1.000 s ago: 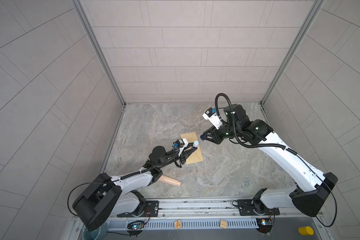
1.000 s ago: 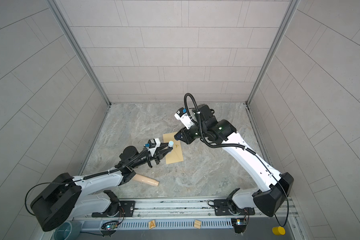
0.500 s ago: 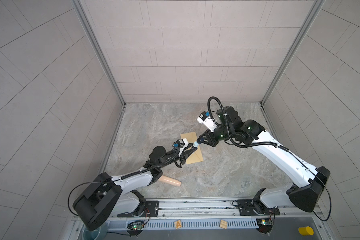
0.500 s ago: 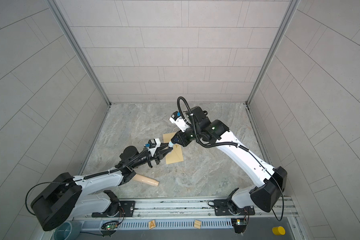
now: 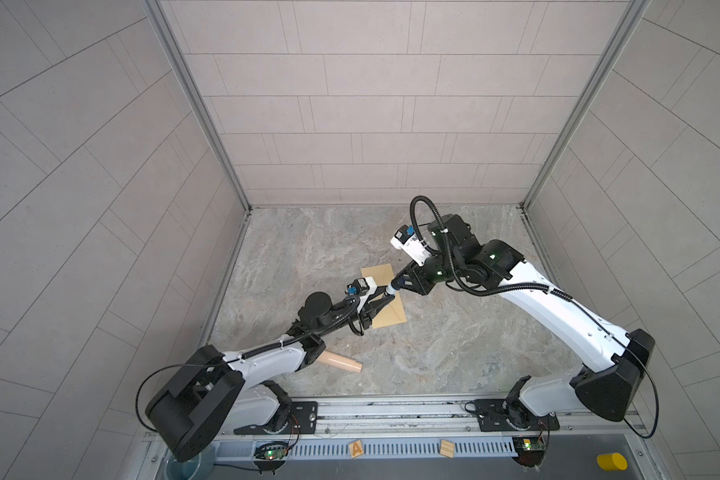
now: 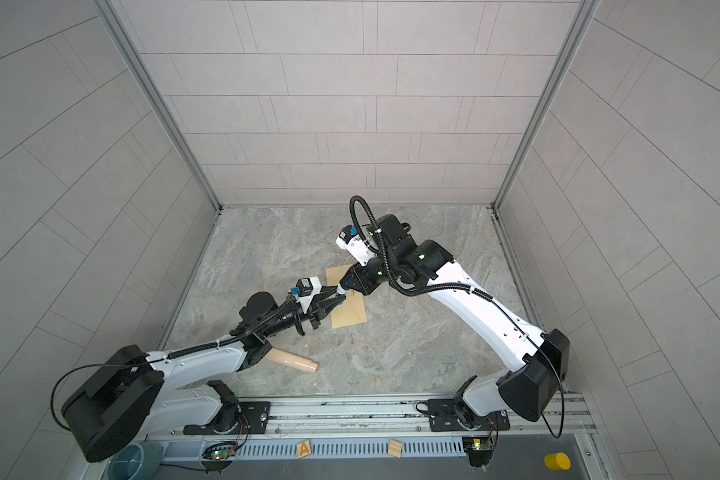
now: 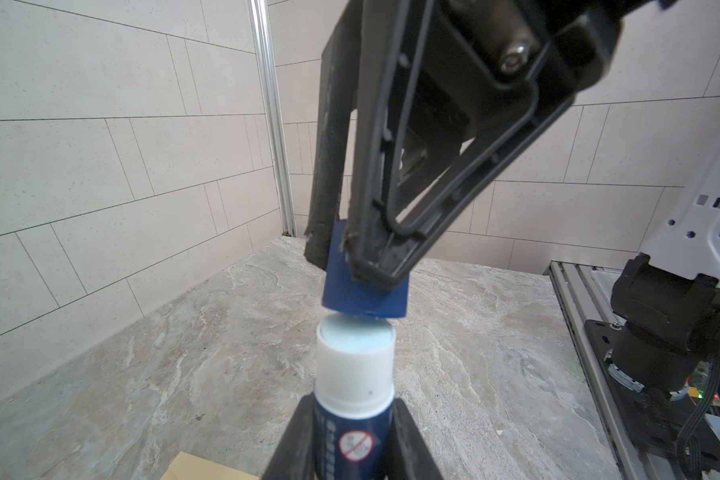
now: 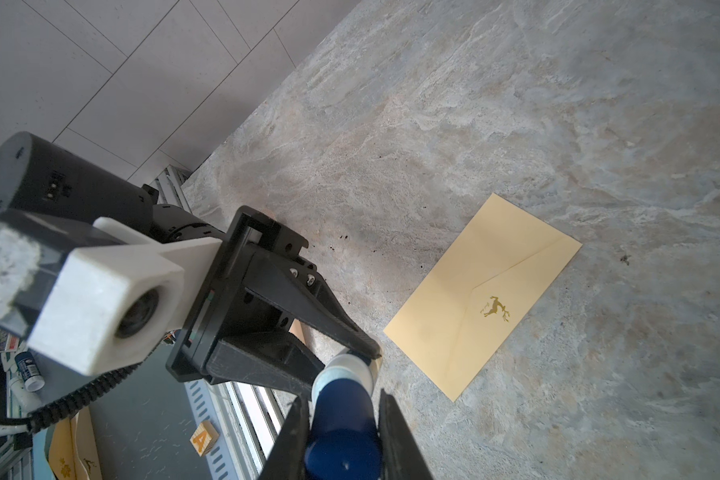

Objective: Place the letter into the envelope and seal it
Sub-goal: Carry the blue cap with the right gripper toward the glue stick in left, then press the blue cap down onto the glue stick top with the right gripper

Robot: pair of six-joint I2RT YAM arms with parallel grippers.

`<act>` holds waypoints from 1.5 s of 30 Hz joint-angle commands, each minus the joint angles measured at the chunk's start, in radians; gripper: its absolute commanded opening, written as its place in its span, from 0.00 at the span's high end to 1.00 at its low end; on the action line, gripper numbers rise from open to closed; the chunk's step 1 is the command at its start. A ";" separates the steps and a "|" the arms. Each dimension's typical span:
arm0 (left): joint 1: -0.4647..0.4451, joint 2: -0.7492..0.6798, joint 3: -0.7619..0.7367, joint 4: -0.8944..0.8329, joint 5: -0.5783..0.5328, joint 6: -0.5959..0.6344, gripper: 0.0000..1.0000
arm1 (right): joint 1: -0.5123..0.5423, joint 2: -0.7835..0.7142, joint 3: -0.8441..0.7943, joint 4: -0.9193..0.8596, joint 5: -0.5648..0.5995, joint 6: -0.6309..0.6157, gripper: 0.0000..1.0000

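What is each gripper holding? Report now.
Left gripper: shut on the glue stick.
Right gripper: shut on the cap, at the stick's open tip.

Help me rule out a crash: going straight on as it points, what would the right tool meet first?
Probably the glue stick held by the left tool: the blue cap in the right tool sits just off its open white end.

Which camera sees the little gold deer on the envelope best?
The right wrist view: the deer is sharp on the whole envelope, nothing covering it. In both top views the envelope is small and partly covered, the deer too tiny to make out. The left wrist view catches only a corner.
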 commanded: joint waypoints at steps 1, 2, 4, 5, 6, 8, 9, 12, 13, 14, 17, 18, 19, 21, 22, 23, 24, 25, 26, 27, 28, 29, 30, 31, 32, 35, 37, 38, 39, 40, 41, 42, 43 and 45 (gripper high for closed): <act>-0.007 0.003 0.019 0.055 0.020 0.008 1.00 | 0.010 0.008 0.000 0.005 0.009 -0.013 0.77; -0.006 0.002 0.019 0.056 0.020 0.006 1.00 | 0.012 0.012 0.000 0.006 0.007 -0.011 0.77; -0.007 0.004 0.018 0.056 0.018 0.007 1.00 | 0.015 0.014 0.000 0.010 0.008 -0.010 0.77; -0.007 0.005 0.018 0.055 0.018 0.007 1.00 | 0.017 0.015 -0.001 0.012 0.008 -0.010 0.77; -0.007 0.005 0.018 0.056 0.018 0.007 1.00 | 0.019 0.017 -0.001 0.012 0.008 -0.008 0.77; -0.007 0.004 0.018 0.056 0.018 0.007 1.00 | 0.020 0.021 -0.001 0.015 0.008 -0.007 0.77; -0.006 0.005 0.018 0.057 0.018 0.006 1.00 | 0.021 0.023 -0.001 0.017 0.009 -0.007 0.77; -0.007 0.005 0.018 0.058 0.018 0.004 1.00 | 0.023 0.027 -0.001 0.020 0.008 -0.005 0.77; -0.008 0.005 0.018 0.058 0.018 0.004 1.00 | 0.024 0.029 -0.001 0.021 0.007 -0.004 0.78; -0.008 0.005 0.018 0.058 0.019 0.005 1.00 | 0.027 0.029 -0.001 0.022 0.007 -0.004 0.77; -0.008 0.007 0.016 0.058 0.019 0.004 1.00 | 0.029 0.033 0.002 0.018 0.005 -0.007 0.77; -0.008 0.006 0.016 0.058 0.019 0.004 1.00 | 0.031 0.035 0.003 0.016 0.005 -0.009 0.77; -0.008 0.008 0.018 0.059 0.020 0.004 1.00 | 0.033 0.036 0.003 0.016 0.005 -0.010 0.77; -0.008 0.007 0.018 0.060 0.020 0.003 1.00 | 0.035 0.037 0.002 0.017 -0.003 -0.009 0.77; -0.008 0.009 0.016 0.061 0.019 0.001 1.00 | 0.036 0.038 0.001 0.019 -0.006 -0.006 0.77; -0.009 0.009 0.017 0.064 0.020 0.000 1.00 | 0.037 0.038 0.000 0.022 -0.009 -0.005 0.77; -0.008 0.011 0.017 0.064 0.021 -0.001 1.00 | 0.039 0.038 0.000 0.023 -0.009 -0.005 0.77; -0.008 0.012 0.017 0.065 0.019 0.000 1.00 | 0.040 0.038 0.000 0.023 -0.009 -0.006 0.77; -0.008 0.013 0.017 0.066 0.021 -0.001 1.00 | 0.041 0.039 0.000 0.023 -0.009 -0.005 0.77; -0.008 0.013 0.016 0.066 0.020 -0.003 1.00 | 0.042 0.040 0.000 0.022 -0.009 -0.006 0.77; -0.008 0.012 0.016 0.066 0.020 -0.002 1.00 | 0.043 0.041 0.000 0.021 -0.009 -0.005 0.77; -0.008 0.013 0.016 0.066 0.020 -0.002 1.00 | 0.044 0.042 0.000 0.020 -0.009 -0.005 0.77; -0.008 0.013 0.016 0.066 0.020 -0.002 1.00 | 0.045 0.043 0.000 0.023 -0.010 -0.005 0.77; -0.008 0.013 0.016 0.067 0.020 -0.003 1.00 | 0.047 0.044 0.000 0.023 -0.011 -0.004 0.77; -0.009 0.013 0.016 0.067 0.020 -0.002 1.00 | 0.048 0.044 0.002 0.025 -0.012 -0.004 0.77; -0.008 0.012 0.016 0.067 0.020 -0.002 1.00 | 0.054 0.045 0.002 0.023 -0.012 -0.007 0.77; -0.008 0.013 0.015 0.069 0.020 -0.002 1.00 | 0.058 0.048 0.003 0.020 -0.011 -0.010 0.78; -0.008 0.013 0.016 0.069 0.020 -0.002 1.00 | 0.058 0.049 0.003 0.017 -0.011 -0.011 0.77; -0.008 0.014 0.016 0.069 0.020 -0.002 1.00 | 0.059 0.050 0.003 0.017 -0.012 -0.013 0.77; -0.008 0.013 0.015 0.069 0.020 -0.002 1.00 | 0.062 0.050 0.004 0.017 -0.012 -0.014 0.77; -0.008 0.013 0.015 0.070 0.020 -0.002 1.00 | 0.063 0.051 0.003 0.016 -0.013 -0.016 0.77; -0.009 0.014 0.016 0.069 0.020 -0.002 1.00 | 0.064 0.053 0.003 0.016 -0.014 -0.016 0.77; -0.008 0.014 0.016 0.069 0.020 -0.002 1.00 | 0.067 0.053 0.003 0.014 -0.013 -0.018 0.77; -0.008 0.013 0.015 0.070 0.020 -0.002 1.00 | 0.071 0.056 0.003 0.007 -0.012 -0.026 0.77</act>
